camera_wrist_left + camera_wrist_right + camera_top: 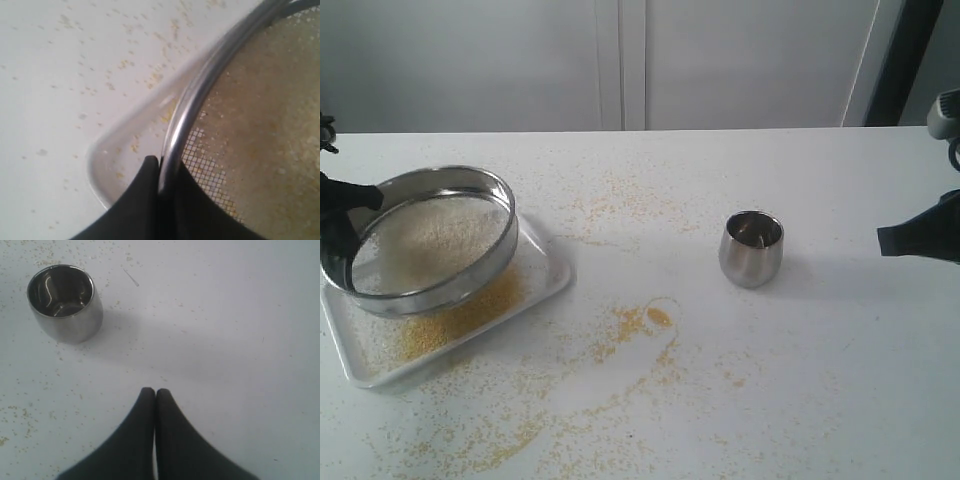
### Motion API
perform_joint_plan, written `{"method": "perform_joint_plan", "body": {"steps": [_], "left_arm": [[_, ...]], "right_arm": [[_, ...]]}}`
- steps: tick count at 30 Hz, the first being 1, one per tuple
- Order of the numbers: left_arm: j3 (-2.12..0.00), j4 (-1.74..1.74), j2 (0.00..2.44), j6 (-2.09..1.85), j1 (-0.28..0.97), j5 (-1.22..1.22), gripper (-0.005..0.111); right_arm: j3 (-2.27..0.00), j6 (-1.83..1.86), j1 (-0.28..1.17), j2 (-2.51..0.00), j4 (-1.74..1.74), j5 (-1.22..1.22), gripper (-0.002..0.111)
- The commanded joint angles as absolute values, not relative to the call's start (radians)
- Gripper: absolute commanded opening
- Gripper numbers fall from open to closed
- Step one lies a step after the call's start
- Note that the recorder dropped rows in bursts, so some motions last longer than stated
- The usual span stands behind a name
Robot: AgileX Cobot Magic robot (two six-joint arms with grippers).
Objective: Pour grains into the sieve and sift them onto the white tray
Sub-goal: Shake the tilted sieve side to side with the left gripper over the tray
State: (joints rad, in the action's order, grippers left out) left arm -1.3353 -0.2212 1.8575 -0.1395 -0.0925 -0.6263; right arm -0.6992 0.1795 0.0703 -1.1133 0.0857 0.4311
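The table [770, 400] is white, with spilled grain scattered most thickly toward 6 o'clock. The white tray [548, 272] lies at the table's 9 o'clock. The sieve [450, 285] sits tilted over it. The left gripper [162, 165] pinches the sieve's rim at 9 o'clock. The cup [751, 248] stands upright at 3 o'clock of centre. The right gripper [154, 392] is closed and empty, at 3 o'clock of the cup and well apart. The grains [435, 235] form a pale heap in the sieve, with yellow fines on the tray at the sieve's 6 o'clock.

A white surface [820, 420] under soft, even light; behind it pale grey wall panels [470, 60] and a dark slanted post [903, 60]
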Motion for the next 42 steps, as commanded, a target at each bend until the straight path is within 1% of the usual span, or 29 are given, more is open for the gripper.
{"method": "perform_joint_plan", "body": {"steps": [1, 2, 3, 6, 7, 9, 12, 13, 14, 16, 18, 19, 20, 23, 24, 25, 27, 28, 29, 33, 34, 38, 39, 40, 42], "left_arm": [[-1.340, -0.247, 1.838, -0.480, -0.079, -0.657, 0.000], [-1.339, -0.240, 1.838, -0.597, -0.079, -0.705, 0.000], [-1.339, -0.238, 1.840, -0.580, -0.081, -0.726, 0.000], [-1.339, -0.236, 1.842, -0.103, -0.117, -0.651, 0.000], [-1.339, -0.239, 1.842, -0.022, -0.120, -0.643, 0.000], [-1.339, -0.244, 1.842, -0.165, -0.105, -0.647, 0.000], [-1.339, -0.275, 1.842, -0.514, -0.080, -0.715, 0.000], [-1.339, -0.279, 1.842, -0.578, -0.080, -0.734, 0.000], [-1.339, -0.279, 1.842, -0.553, -0.080, -0.731, 0.000], [-1.339, -0.276, 1.842, -0.300, -0.096, -0.683, 0.000], [-1.339, -0.279, 1.842, 0.034, -0.111, -0.642, 0.000], [-1.339, -0.281, 1.842, 0.056, -0.112, -0.633, 0.000], [-1.339, -0.279, 1.842, -0.032, -0.103, -0.629, 0.000], [-1.339, -0.277, 1.842, -0.503, -0.071, -0.696, 0.000], [-1.339, -0.277, 1.842, -0.499, -0.071, -0.708, 0.000], [-1.339, -0.274, 1.842, -0.415, -0.076, -0.691, 0.000], [-1.339, -0.284, 1.842, -0.065, -0.098, -0.634, 0.000], [-1.339, -0.284, 1.842, 0.010, -0.103, -0.623, 0.000], [-1.339, -0.284, 1.842, -0.016, -0.105, -0.621, 0.000], [-1.339, -0.259, 1.842, -0.453, -0.087, -0.672, 0.000], [-1.339, -0.256, 1.842, -0.451, -0.087, -0.689, 0.000], [-1.339, -0.277, 1.842, -0.012, -0.120, -0.645, 0.000], [-1.339, -0.277, 1.842, -0.009, -0.120, -0.639, 0.000], [-1.339, -0.275, 1.842, -0.107, -0.110, -0.628, 0.000], [-1.339, -0.265, 1.842, -0.404, -0.088, -0.646, 0.000]], "right_arm": [[-0.695, 0.176, 0.077, -1.108, 0.083, 0.421, 0.000], [-0.695, 0.176, 0.077, -1.108, 0.083, 0.421, 0.000], [-0.695, 0.176, 0.077, -1.108, 0.083, 0.417, 0.000], [-0.695, 0.176, 0.077, -1.108, 0.083, 0.417, 0.000], [-0.695, 0.176, 0.077, -1.108, 0.083, 0.417, 0.000], [-0.695, 0.176, 0.077, -1.108, 0.083, 0.417, 0.000], [-0.695, 0.176, 0.077, -1.108, 0.083, 0.417, 0.000], [-0.695, 0.176, 0.077, -1.108, 0.083, 0.417, 0.000], [-0.695, 0.176, 0.077, -1.108, 0.083, 0.417, 0.000], [-0.695, 0.176, 0.077, -1.108, 0.083, 0.417, 0.000], [-0.695, 0.176, 0.077, -1.108, 0.083, 0.417, 0.000], [-0.695, 0.176, 0.077, -1.108, 0.083, 0.417, 0.000], [-0.695, 0.176, 0.077, -1.108, 0.083, 0.417, 0.000], [-0.695, 0.176, 0.077, -1.108, 0.083, 0.419, 0.000], [-0.695, 0.176, 0.077, -1.108, 0.083, 0.419, 0.000], [-0.695, 0.176, 0.077, -1.108, 0.083, 0.419, 0.000], [-0.695, 0.176, 0.077, -1.108, 0.083, 0.419, 0.000], [-0.695, 0.176, 0.077, -1.108, 0.083, 0.419, 0.000], [-0.695, 0.176, 0.077, -1.108, 0.083, 0.419, 0.000], [-0.695, 0.176, 0.077, -1.108, 0.083, 0.419, 0.000], [-0.695, 0.176, 0.077, -1.108, 0.083, 0.419, 0.000], [-0.695, 0.176, 0.077, -1.108, 0.083, 0.419, 0.000], [-0.695, 0.176, 0.077, -1.108, 0.083, 0.419, 0.000], [-0.695, 0.176, 0.077, -1.108, 0.083, 0.419, 0.000], [-0.695, 0.176, 0.077, -1.108, 0.083, 0.421, 0.000]]}}
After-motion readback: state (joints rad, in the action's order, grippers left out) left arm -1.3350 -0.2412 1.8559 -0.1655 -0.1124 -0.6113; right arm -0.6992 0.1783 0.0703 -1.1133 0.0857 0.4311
